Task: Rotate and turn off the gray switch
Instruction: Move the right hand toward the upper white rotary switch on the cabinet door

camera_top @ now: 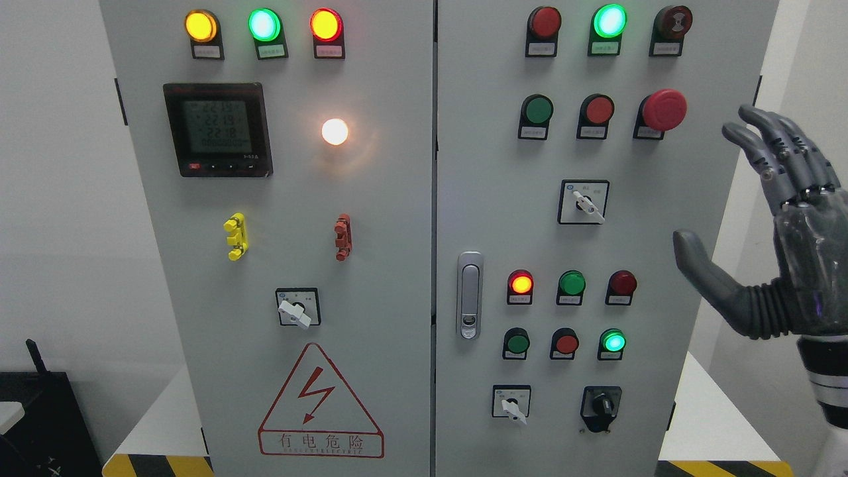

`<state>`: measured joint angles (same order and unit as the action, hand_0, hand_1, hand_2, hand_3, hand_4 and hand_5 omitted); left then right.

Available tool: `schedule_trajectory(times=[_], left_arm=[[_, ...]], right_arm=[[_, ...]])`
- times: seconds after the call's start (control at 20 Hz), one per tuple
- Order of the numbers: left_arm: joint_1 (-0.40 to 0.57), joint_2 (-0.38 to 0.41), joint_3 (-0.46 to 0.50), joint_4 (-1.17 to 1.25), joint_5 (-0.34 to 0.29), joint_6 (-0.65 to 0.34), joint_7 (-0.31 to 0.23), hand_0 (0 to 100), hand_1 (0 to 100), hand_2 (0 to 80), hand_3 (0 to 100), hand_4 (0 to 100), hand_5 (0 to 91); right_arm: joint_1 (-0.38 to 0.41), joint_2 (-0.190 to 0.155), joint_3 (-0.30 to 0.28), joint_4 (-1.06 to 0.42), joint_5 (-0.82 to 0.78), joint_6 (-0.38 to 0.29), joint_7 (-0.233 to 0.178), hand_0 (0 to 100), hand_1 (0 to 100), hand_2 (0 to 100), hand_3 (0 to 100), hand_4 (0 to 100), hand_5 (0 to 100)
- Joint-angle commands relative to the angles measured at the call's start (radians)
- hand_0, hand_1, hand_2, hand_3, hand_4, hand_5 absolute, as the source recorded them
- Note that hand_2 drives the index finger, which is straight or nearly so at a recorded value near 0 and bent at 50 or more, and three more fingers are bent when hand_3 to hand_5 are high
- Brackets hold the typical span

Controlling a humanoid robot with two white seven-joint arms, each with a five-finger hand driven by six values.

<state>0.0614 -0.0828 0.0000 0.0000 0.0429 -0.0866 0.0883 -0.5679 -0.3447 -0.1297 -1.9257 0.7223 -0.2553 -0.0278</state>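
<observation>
Three rotary switches with pale grey-white handles sit on the grey cabinet: one on the left door (pixel 293 311), one at the right door's middle (pixel 588 207), and one low on the right door (pixel 513 407). Each handle points down to the right. My right hand (pixel 729 192) is raised at the picture's right edge, beside the cabinet's right side. Its fingers (pixel 775 142) are spread, its thumb (pixel 702 265) points toward the cabinet, and it holds nothing. It is apart from every switch. My left arm does not show.
A black rotary switch (pixel 601 405) sits at the lower right. A red mushroom button (pixel 664 109), lit and unlit indicator lamps, a digital meter (pixel 217 129) and a door handle (pixel 470 295) fill the panel. Hazard-striped floor edges lie below.
</observation>
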Motion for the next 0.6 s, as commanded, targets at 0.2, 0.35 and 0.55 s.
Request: schedule_trajectory(times=[0.2, 0.35, 0.55], left_arm=[[0.000, 0.000, -0.002, 0.014, 0.000, -0.001, 0.004, 12, 39, 0.0, 0, 0, 0.0], [0.000, 0.000, -0.002, 0.014, 0.000, -0.001, 0.005, 12, 39, 0.0, 0, 0, 0.0], [0.000, 0.000, -0.002, 0.014, 0.000, -0.001, 0.005, 12, 39, 0.0, 0, 0, 0.0]], right_arm=[[-0.001, 0.003, -0.001, 0.001, 0.000, 0.001, 0.000, 45, 31, 11, 11, 0, 0], [-0.001, 0.009, -0.001, 0.001, 0.000, 0.001, -0.003, 45, 30, 11, 13, 0, 0], [-0.001, 0.026, -0.001, 0.001, 0.000, 0.001, -0.003, 47, 30, 11, 24, 14, 7]])
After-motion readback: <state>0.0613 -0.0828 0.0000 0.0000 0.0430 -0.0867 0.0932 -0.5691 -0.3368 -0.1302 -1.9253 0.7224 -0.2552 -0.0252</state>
